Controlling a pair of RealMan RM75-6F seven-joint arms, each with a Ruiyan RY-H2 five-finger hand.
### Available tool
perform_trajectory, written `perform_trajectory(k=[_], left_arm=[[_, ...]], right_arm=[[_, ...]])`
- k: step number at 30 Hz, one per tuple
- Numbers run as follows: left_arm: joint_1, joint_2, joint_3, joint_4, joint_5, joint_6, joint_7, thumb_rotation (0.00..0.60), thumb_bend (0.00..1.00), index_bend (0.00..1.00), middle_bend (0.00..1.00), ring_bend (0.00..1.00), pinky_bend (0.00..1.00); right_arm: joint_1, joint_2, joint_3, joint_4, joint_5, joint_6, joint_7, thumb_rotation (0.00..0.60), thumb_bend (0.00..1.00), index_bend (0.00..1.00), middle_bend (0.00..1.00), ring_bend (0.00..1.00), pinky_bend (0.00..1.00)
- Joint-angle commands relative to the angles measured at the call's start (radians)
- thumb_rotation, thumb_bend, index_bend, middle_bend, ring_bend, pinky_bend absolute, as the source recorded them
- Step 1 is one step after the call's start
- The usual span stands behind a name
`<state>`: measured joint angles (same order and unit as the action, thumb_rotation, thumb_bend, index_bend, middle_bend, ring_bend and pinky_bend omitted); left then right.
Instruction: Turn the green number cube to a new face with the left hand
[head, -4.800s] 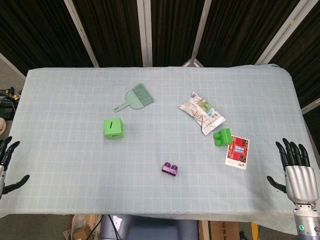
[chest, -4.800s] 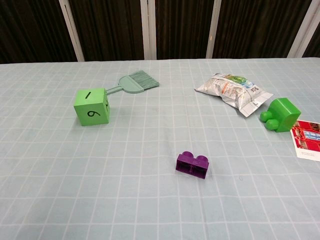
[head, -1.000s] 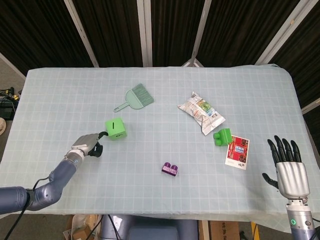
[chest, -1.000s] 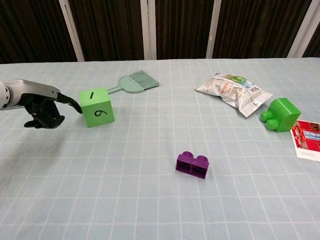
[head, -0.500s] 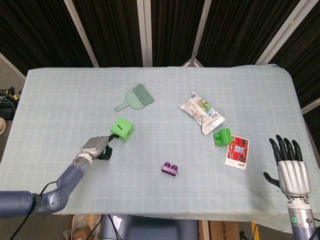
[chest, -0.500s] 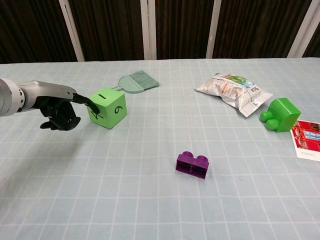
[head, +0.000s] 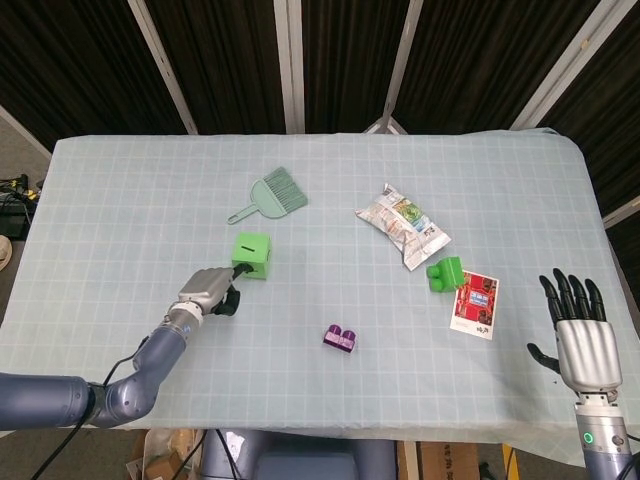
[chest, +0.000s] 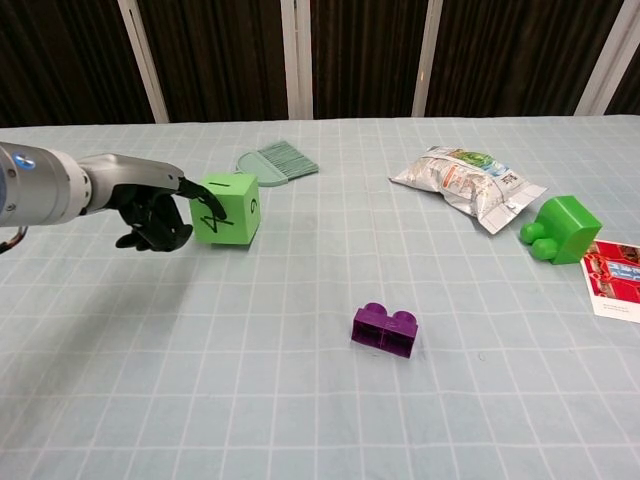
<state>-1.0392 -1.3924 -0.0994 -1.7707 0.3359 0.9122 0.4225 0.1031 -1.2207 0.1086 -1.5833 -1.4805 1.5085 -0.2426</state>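
Green number cube (chest: 227, 208), 4 face toward camera, left robot hand (chest: 152, 213) touching.

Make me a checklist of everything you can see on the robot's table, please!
Surface: table under a pale checked cloth, lying flat.
Job's things: green number cube sits left of centre; the face toward the chest camera shows a 4.
Clutter: small green brush, crinkly snack bag, green block, printed card, purple block.
Hands: left hand has one outstretched finger touching the cube's left side, the rest curled in; right hand is over the table near its right edge, fingers spread, holding nothing.
Cables: a black one by the left arm at the table's front edge.
Surroundings: dark curtains with pale poles behind; boxes under the table.
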Motion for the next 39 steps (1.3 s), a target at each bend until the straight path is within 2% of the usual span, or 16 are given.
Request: perform_trajectory(k=[1,10,16,24,32,39], left_arm=[[-0.021,-0.022,-0.01,0.007,-0.015,-0.003,0.022,0.6,0.84,0.16,0.79,0.75,0.78],[-0.052,-0.073,-0.023,0.022,-0.029,0.067,0.081,0.6,0.84,0.17,0.79,0.75,0.78],[-0.066,-0.095,-0.05,0.052,-0.055,0.088,0.1,0.6,0.84,0.18,0.79,0.75,0.78],[-0.095,-0.147,-0.091,0.136,-0.106,0.091,0.135,0.6,0.84,0.18,0.79,0.75,0.78],[-0.117,-0.201,-0.102,0.225,-0.139,0.072,0.178,0.6,0.84,0.18,0.79,0.75,0.78],[-0.14,-0.269,-0.131,0.31,-0.145,0.093,0.206,0.6,0.84,0.19,0.79,0.75,0.78]], right_arm=[[0.001,-0.001,-0.001,0.0,0.0,0.0,-0.001,0.6,0.07,0.08,0.0,0.0,0.0],[-0.002,0.008,-0.004,-0.005,-0.003,0.003,0.014,0.6,0.07,0.08,0.0,0.0,0.0],[-0.001,0.01,-0.004,-0.004,-0.004,0.002,0.02,0.6,0.07,0.08,0.0,0.0,0.0],[0.003,0.001,-0.006,0.0,-0.001,-0.004,0.0,0.6,0.07,0.08,0.0,0.0,0.0],[0.006,-0.003,-0.002,0.004,0.013,-0.012,-0.008,0.6,0.07,0.08,0.0,0.0,0.0],[0.008,-0.004,0.001,0.008,0.023,-0.016,-0.01,0.6,0.07,0.08,0.0,0.0,0.0]])
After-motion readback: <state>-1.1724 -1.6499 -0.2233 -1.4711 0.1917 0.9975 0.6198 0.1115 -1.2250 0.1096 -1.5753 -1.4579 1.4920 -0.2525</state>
